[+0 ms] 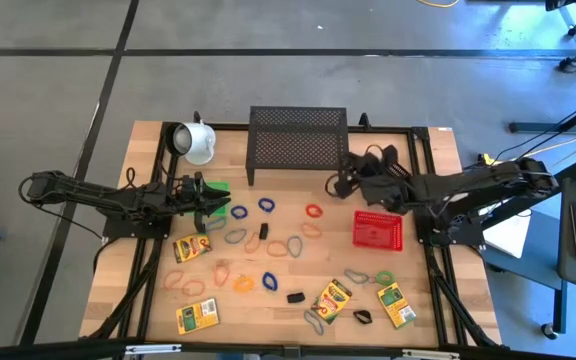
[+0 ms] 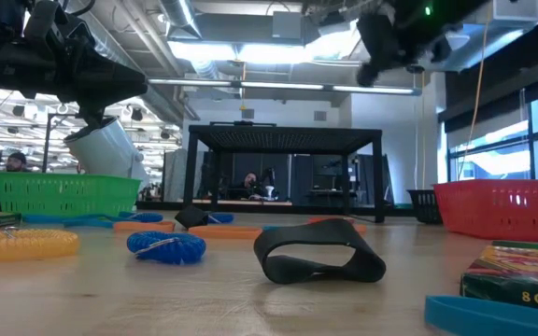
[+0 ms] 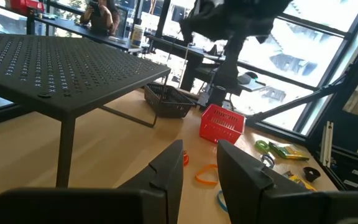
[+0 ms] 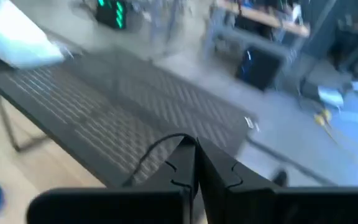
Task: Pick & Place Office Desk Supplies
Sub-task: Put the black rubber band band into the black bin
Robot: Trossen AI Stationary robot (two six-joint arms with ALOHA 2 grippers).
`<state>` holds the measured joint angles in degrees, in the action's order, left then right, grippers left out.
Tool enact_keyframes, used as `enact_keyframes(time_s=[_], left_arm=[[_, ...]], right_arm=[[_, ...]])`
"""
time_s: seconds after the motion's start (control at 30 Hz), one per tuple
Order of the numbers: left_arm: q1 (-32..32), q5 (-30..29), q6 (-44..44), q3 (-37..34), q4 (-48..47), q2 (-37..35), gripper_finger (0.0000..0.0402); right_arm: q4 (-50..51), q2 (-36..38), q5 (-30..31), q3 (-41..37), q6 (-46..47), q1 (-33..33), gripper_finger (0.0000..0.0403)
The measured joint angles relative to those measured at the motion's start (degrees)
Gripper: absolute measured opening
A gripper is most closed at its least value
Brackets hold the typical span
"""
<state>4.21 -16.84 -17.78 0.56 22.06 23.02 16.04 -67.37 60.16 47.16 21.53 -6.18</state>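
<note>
Rubber bands [image 1: 268,204] and crayon boxes [image 1: 192,247] scatter across my tabletop [image 1: 148,300]. My right tool [image 1: 340,184], at 3 o'clock of the mesh rack [image 1: 298,140], pinches a thin black loop; left tool [image 1: 224,209], at 9 o'clock, stands parted, empty.

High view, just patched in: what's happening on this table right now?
The right gripper is raised beside the black mesh rack, fingers shut on a thin black loop. The left gripper hovers by the green basket, fingers parted, nothing seen between them. Rubber bands, clips and crayon boxes lie scattered; the red basket looks empty.
</note>
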Motion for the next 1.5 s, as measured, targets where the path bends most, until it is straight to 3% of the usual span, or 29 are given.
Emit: enact_keyframes(time_s=[0.3,0.5,0.83,1.23,1.5], left_arm=[[0.00,0.00,0.02,0.00,-0.02,0.00,0.0091],[-0.01,0.00,0.01,0.00,0.00,-0.02,0.0091],[-0.01,-0.02,0.01,0.00,0.00,-0.01,0.0091],[-0.01,-0.02,0.02,0.00,-0.01,-0.01,0.0091],[0.00,0.00,0.02,0.00,0.00,0.00,0.0091]], right_arm=[[32.68,0.90,-6.73,0.00,31.36,9.52,0.0013],[42.37,-2.41,-9.84,-0.02,44.57,11.25,0.0013],[43.12,-10.17,-13.67,-6.15,48.93,15.19,0.0013],[42.46,-10.23,-20.54,-9.49,49.95,17.87,0.0014],[41.51,-10.23,-20.77,-9.51,49.87,17.88,0.0014]])
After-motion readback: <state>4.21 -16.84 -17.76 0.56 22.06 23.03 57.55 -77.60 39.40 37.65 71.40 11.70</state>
